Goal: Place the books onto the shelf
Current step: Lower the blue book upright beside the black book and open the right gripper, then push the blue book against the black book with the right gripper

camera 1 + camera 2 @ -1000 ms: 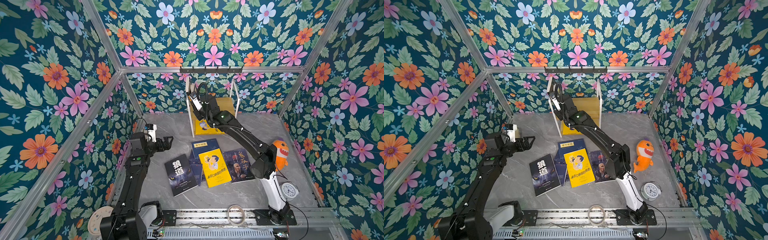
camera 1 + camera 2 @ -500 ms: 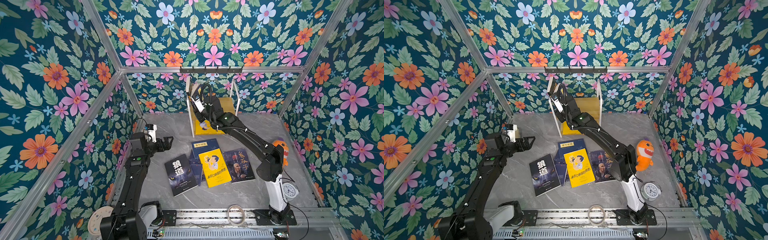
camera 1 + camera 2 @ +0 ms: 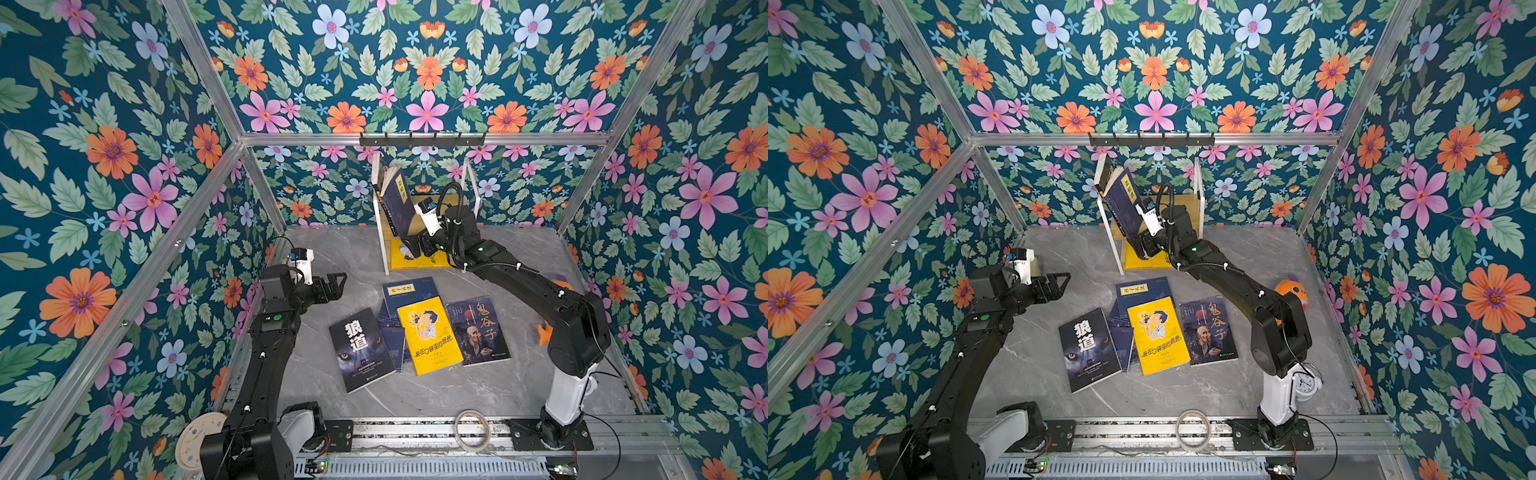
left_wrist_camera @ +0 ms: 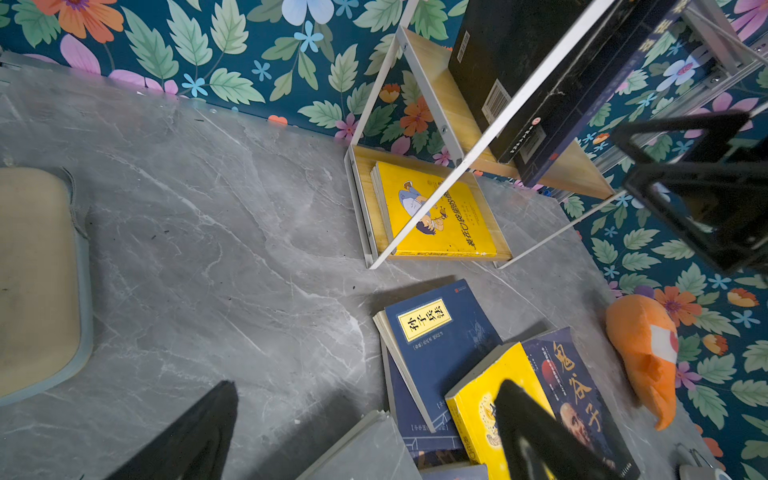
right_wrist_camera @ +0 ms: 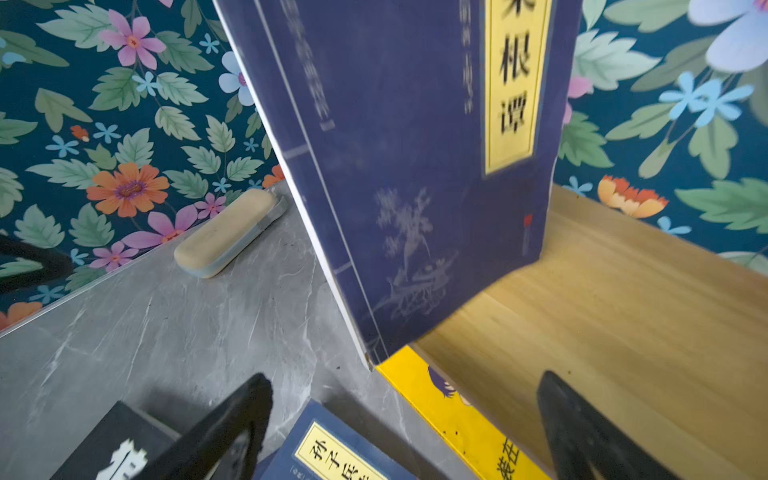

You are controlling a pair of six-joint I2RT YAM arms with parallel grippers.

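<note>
- The shelf stands against the back wall, in the upper middle of both top views, on the grey marble tabletop.
- On its upper board the leaning navy book, which has a yellow title label, stands on edge and tilts left. It rests against other upright books at the shelf's left end. The outermost of these is the black-backed book, whose barcodes face outward.
- On the lower board the shelved yellow book lies flat, cover up.
- The right hand is at the front of the shelf, just below the leaning navy book. Its fingers are spread wide with nothing between them, and the book's lower corner lies just ahead of the tips.
- The left hand hangs above bare tabletop in the left middle of both top views, well apart from the shelf. Its jaws are wide apart and empty.
- More books lie flat in the centre of the tabletop:
  - The wolf-face book is on the left.
  - The yellow cartoon-boy book is in the middle.
  - The old-man portrait book is on the right.
  - The flat navy book is partly under the yellow one's far edge.
  - Further navy covers show between the wolf-face book and the yellow one.
- An orange plush toy sits at the right, behind the right arm.
</note>
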